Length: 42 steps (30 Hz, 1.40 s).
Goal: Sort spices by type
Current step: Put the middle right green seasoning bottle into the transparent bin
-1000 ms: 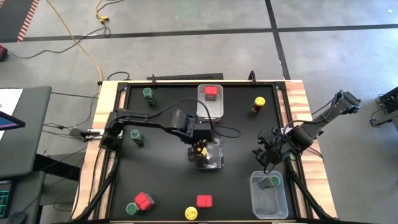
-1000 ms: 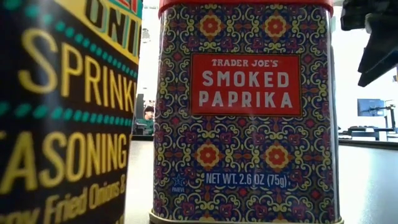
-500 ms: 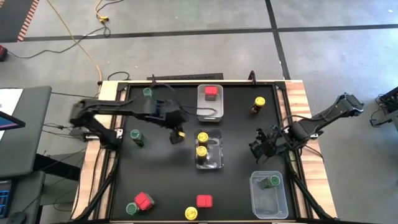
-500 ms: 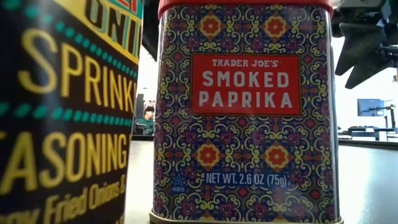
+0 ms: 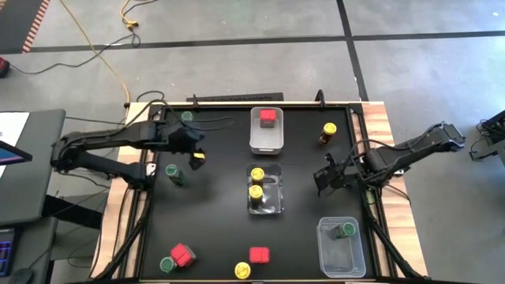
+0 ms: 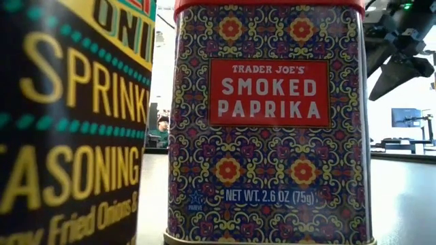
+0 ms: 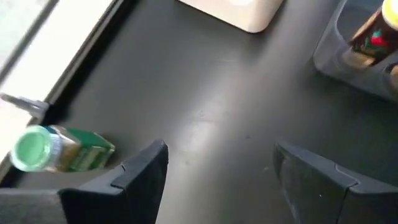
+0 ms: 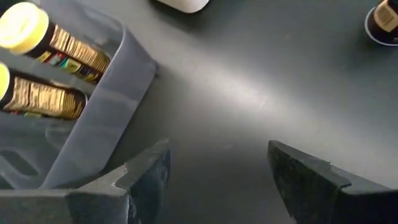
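Item, low view centre: red-lidded tin [image 6: 269, 122] with patterned sides, labelled "TRADER JOE'S SMOKED PAPRIKA, NET WT. 2.6 OZ (75g)"; at frame left a dark jar [image 6: 71, 122] reading "SPRINK…", "…ASONING", "Fried Onions &"; an office room with a monitor and a seated person lies behind. Surface, high view: black table [image 5: 213, 229] with wood edges on grey concrete floor; centre bin [image 5: 266, 207] holds two yellow-lidded jars [image 5: 256, 182], upper-centre bin [image 5: 267, 138] one red tin, lower-right bin [image 5: 341, 251] one green-lidded jar, other spices scattered at upper left, upper right and along the bottom. Left gripper [image 5: 195, 151] upper left and right gripper [image 5: 325, 177] centre right, both with fingers parted, holding nothing.
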Each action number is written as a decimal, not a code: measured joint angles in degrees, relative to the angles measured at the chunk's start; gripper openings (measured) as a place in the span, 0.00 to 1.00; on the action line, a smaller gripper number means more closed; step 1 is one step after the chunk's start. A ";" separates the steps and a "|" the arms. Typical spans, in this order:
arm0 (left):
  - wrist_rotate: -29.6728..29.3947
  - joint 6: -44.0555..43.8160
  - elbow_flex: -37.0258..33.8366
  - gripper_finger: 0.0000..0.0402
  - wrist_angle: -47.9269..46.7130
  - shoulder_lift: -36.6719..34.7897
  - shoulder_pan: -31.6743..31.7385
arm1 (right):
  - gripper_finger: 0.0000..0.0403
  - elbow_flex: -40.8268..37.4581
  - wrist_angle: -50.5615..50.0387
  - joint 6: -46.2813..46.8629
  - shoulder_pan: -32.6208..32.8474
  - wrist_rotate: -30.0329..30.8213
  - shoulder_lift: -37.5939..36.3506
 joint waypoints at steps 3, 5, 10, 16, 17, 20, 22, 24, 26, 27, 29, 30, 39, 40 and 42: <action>-0.04 2.69 -0.06 0.68 0.38 -0.25 0.92 | 0.72 0.00 -0.02 -0.02 -1.07 0.00 0.00; -0.03 4.11 -0.06 0.68 0.75 -0.24 1.32 | 0.72 0.00 -0.02 -0.02 -1.70 0.00 0.00; -1.43 5.66 -0.06 0.73 1.53 -0.12 1.35 | 0.72 0.00 0.07 -0.02 -2.75 0.00 0.00; -4.63 6.68 -0.06 0.90 0.94 -0.12 1.36 | 0.72 0.00 0.48 -0.09 -3.68 0.00 0.00; -4.61 6.70 -0.06 0.92 0.95 -0.12 1.36 | 0.72 0.00 0.72 -0.11 -3.86 0.00 0.00; -4.43 4.62 -0.06 0.94 0.95 -0.10 1.34 | 0.72 0.00 1.01 -0.13 -4.15 0.00 0.00; -4.23 2.30 -0.06 0.94 0.80 -0.10 1.34 | 0.72 0.00 1.01 -0.13 -4.21 0.00 0.00; -3.20 -0.60 -0.06 0.94 -0.43 -0.11 1.18 | 0.72 0.00 1.01 -0.13 -4.21 0.00 0.00; -3.00 -3.44 -0.01 0.94 -0.80 -0.12 1.14 | 0.72 0.00 1.00 -0.13 -4.19 0.00 0.00; -2.80 -5.52 0.20 0.94 -1.76 -0.12 1.12 | 0.72 0.00 1.00 -0.13 -4.19 0.00 0.00; -2.77 -10.65 0.81 0.94 -4.81 -0.12 1.14 | 0.72 0.00 0.98 -0.15 -4.19 0.00 0.00; -2.75 -13.18 1.28 0.94 -6.17 -0.17 1.14 | 0.72 0.00 0.98 -0.19 -4.19 0.00 0.00; -0.91 -31.45 2.54 0.95 -17.94 -5.00 -3.24 | 0.72 0.00 0.94 -0.61 -4.19 0.00 0.02; -1.11 -33.73 2.54 0.95 -18.70 -5.81 -3.52 | 0.72 0.00 0.92 -0.63 -4.19 0.00 0.02; -1.53 -38.44 2.54 0.95 -19.98 -7.41 -3.81 | 0.72 0.00 0.92 -1.38 -4.19 0.00 0.02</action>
